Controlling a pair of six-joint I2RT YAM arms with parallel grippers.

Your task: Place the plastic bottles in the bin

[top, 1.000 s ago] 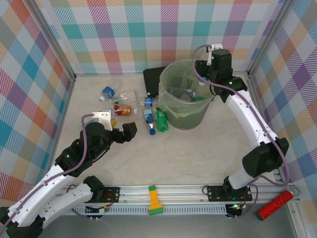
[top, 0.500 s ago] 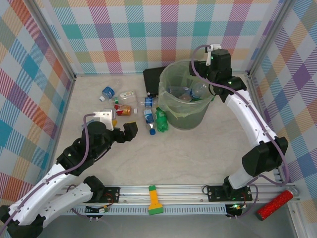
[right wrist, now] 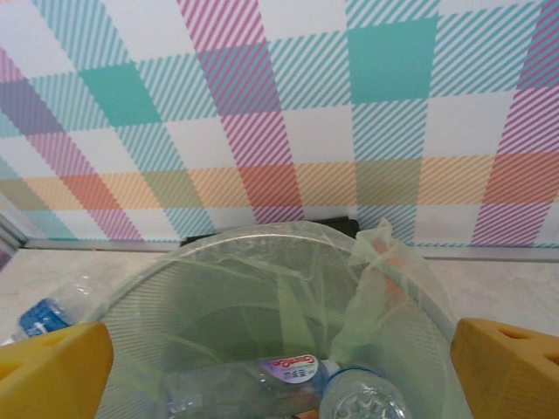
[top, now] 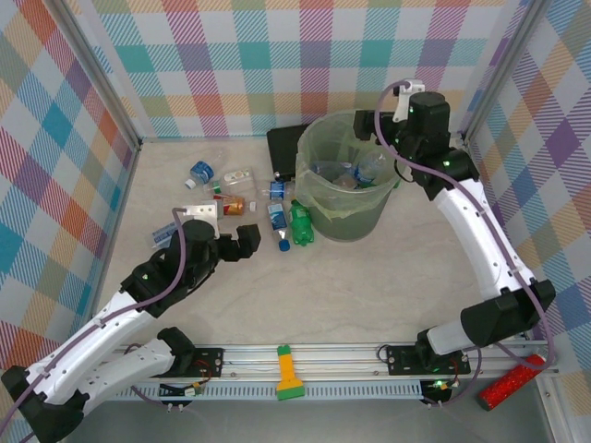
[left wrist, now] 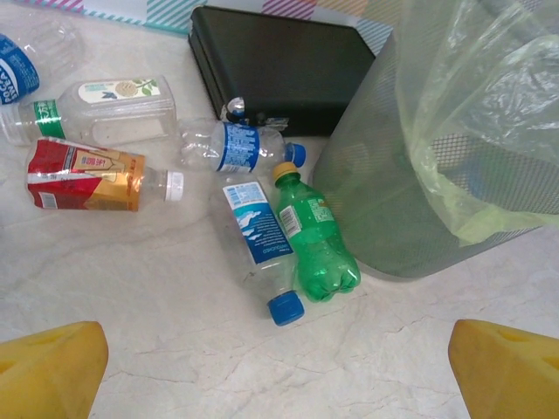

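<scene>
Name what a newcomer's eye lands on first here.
The big translucent bin at the far side of the table already holds bottles, with the right claw open above it. Left of it, loose bottles litter the table, the green bottle brightest, beside the bin's base before the open left claw.

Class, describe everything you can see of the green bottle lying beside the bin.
The green bottle is translucent green plastic with a yellow cap and a label below its neck. It lies on its side on the table, cap towards the flat black object, side by side with a clear blue-capped bottle and close by the bin.
</scene>
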